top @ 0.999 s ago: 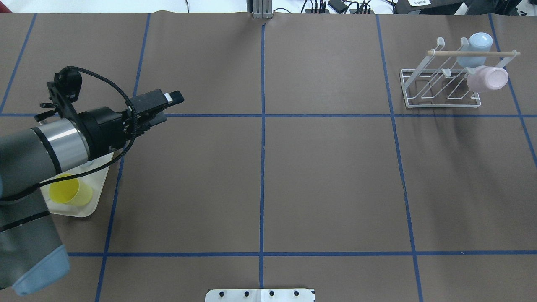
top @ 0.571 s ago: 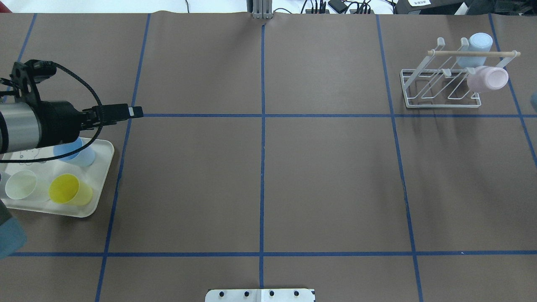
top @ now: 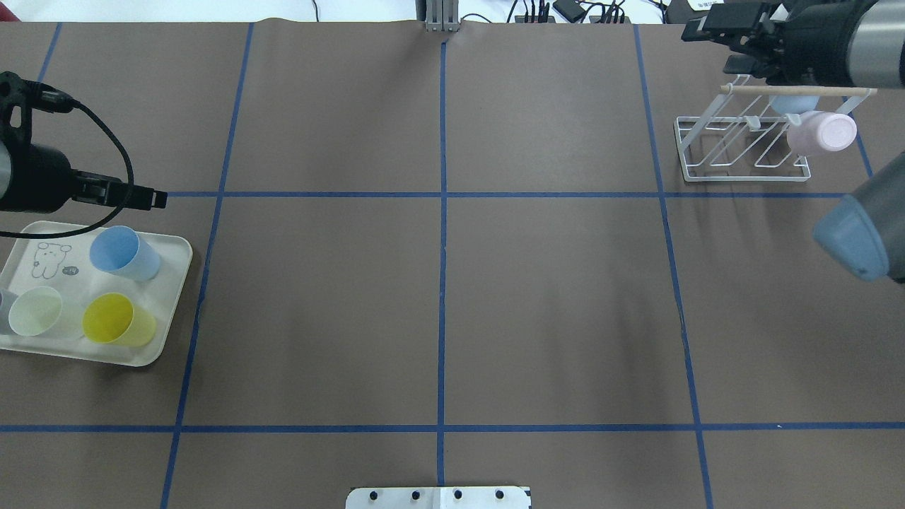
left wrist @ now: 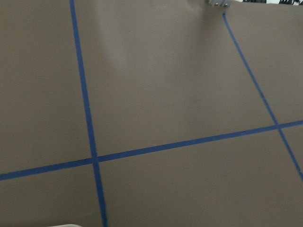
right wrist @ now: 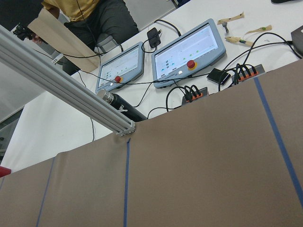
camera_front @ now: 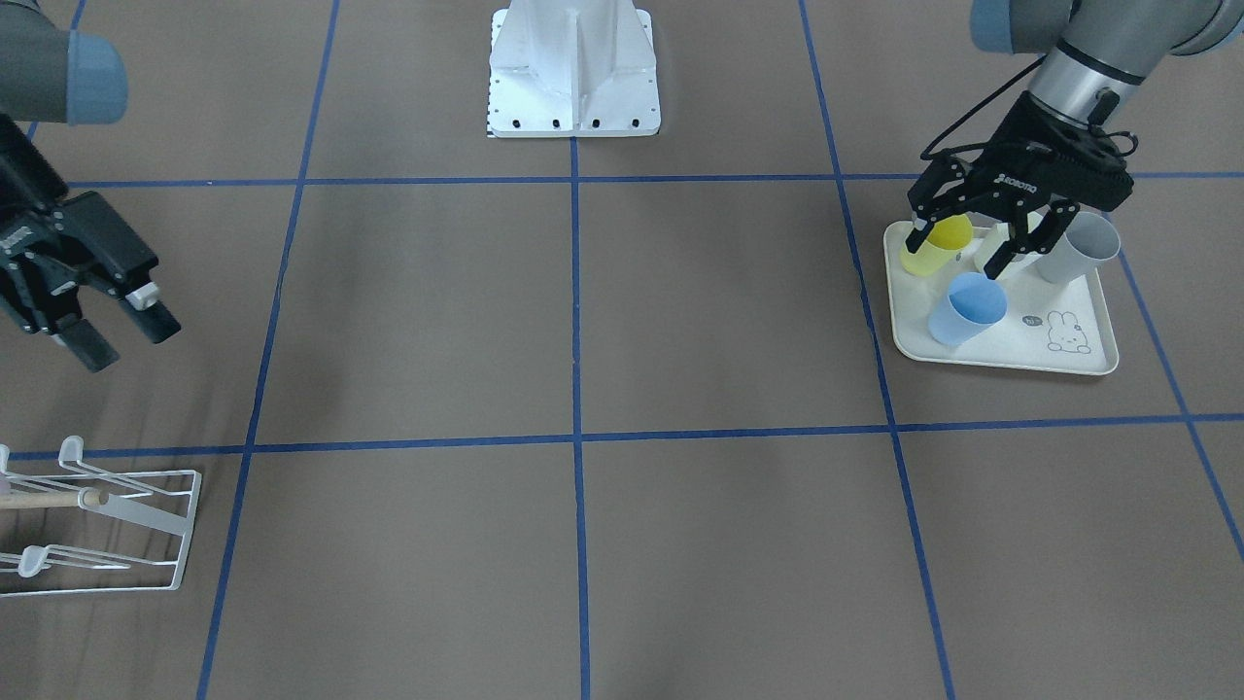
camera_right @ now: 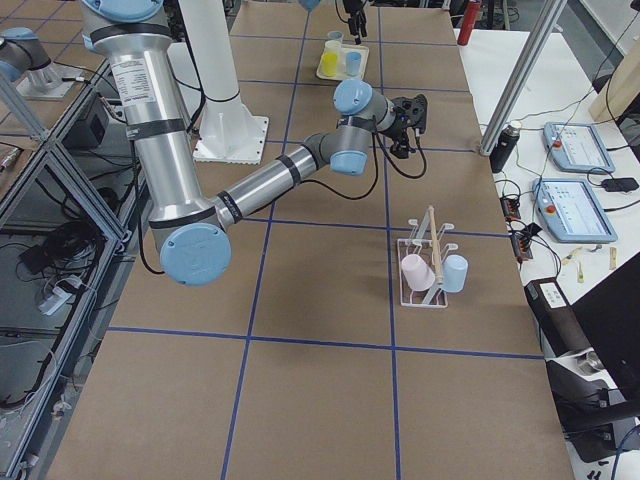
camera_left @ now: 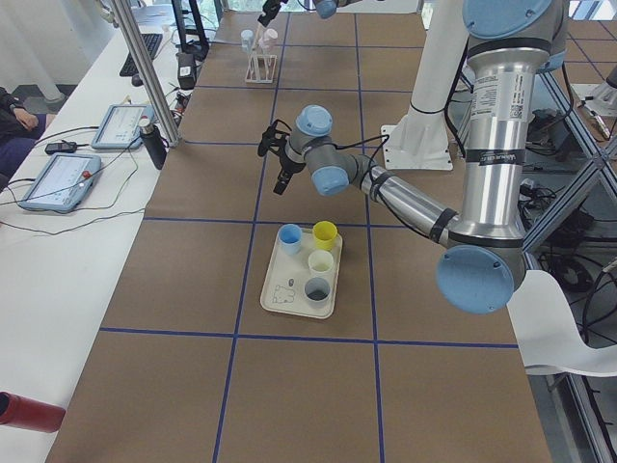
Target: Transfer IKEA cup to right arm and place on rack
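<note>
Several plastic IKEA cups stand on a cream tray (top: pixel 173 297): a blue cup (top: pixel 124 253), a yellow cup (top: pixel 117 319) and a pale cup (top: pixel 35 311). My left gripper (camera_front: pixel 962 255) hangs open and empty above the tray's far edge, clear of the cups; overhead the left gripper (top: pixel 152 199) is seen edge-on. The white wire rack (top: pixel 742 179) at the far right holds a pink cup (top: pixel 824 133) and a light-blue cup (top: pixel 792 104). My right gripper (camera_front: pixel 128 345) is open and empty, raised near the rack (camera_front: pixel 190 530).
A grey cup (camera_front: pixel 1079 248) stands at the tray's robot-side corner. The robot's white base plate (camera_front: pixel 573 107) sits at the table's middle edge. Blue tape lines grid the brown table. Operator panels (right wrist: pixel 189 54) and cables lie beyond the far edge, with a person seated there.
My left arm has drawn back to the left, uncovering the whole tray and its cups. The right arm has come into the overhead view at the top right, over the rack.
</note>
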Controlling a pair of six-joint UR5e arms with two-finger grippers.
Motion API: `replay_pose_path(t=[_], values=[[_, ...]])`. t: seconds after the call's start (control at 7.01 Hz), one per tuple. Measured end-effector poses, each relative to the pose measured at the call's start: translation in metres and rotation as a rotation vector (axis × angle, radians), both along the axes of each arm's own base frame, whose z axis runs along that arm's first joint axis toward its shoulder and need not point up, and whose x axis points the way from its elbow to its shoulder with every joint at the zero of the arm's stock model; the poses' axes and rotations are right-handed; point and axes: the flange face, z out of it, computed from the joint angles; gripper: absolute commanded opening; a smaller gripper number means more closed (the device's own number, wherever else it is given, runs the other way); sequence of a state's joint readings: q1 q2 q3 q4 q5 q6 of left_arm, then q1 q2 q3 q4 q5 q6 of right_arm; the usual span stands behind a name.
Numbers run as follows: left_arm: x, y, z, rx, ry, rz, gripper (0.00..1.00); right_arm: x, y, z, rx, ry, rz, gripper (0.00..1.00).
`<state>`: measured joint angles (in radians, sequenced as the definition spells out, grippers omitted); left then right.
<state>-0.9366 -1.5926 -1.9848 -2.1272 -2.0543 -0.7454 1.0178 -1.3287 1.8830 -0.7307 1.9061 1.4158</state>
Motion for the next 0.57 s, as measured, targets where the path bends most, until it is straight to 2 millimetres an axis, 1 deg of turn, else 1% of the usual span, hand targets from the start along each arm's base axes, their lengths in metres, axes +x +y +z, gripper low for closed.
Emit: replay_pose_path(t=[0.29, 0.43, 0.57], values=[[0.004, -0.016, 0.06, 0.0, -0.1, 0.098, 0.99, -0.043, 0.019, -0.02, -0.003, -0.048, 0.03, 1.0], [0.003, -0.021, 0.082, -0.003, -0.131, 0.126, 0.99, -0.057, 0.025, -0.025, -0.002, -0.061, 0.041, 1.0], [-0.001, -0.026, 0.099, 0.0, -0.155, 0.147, 0.99, -0.065, 0.03, -0.029, 0.0, -0.068, 0.046, 1.0]])
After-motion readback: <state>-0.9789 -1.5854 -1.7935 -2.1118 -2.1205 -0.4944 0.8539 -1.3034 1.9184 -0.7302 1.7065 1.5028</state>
